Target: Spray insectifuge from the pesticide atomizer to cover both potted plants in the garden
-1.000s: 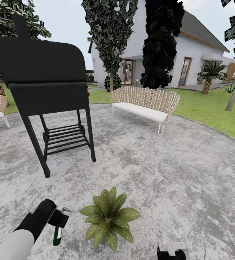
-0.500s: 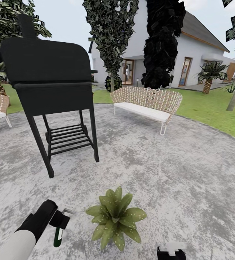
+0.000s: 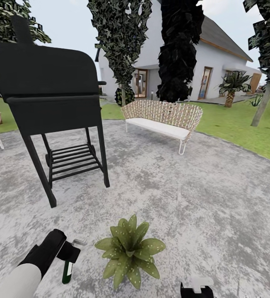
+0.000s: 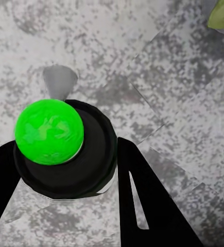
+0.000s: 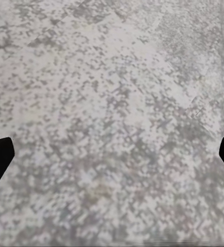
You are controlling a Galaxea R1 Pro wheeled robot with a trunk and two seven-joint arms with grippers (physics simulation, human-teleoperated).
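My left gripper [image 3: 67,251] is shut on the pesticide atomizer [image 3: 66,271], gripping its black sprayer head, while the dark green body hangs down over the patio. In the left wrist view the atomizer [image 4: 49,131] appears end-on as a bright green disc between the black fingers [image 4: 142,200]. One potted plant [image 3: 130,250], a low speckled rosette, stands on the stone just right of the atomizer, and one of its leaves [image 4: 222,13] shows at the edge of the wrist view. The second potted plant is out of view. My right gripper [image 3: 197,289] hangs open over bare patio [image 5: 112,103], holding nothing.
A black grill [image 3: 48,95] stands on the round grey patio [image 3: 184,198] ahead on the left. A woven bench [image 3: 162,118] sits at the patio's far edge. Behind it are dark trees [image 3: 178,45], a white house [image 3: 218,54] and lawn [image 3: 242,128]. A palm [image 3: 231,85] grows near the house.
The whole picture has shifted a little, so the camera has moved. The left gripper still holds the atomizer in the same place beside the plant.
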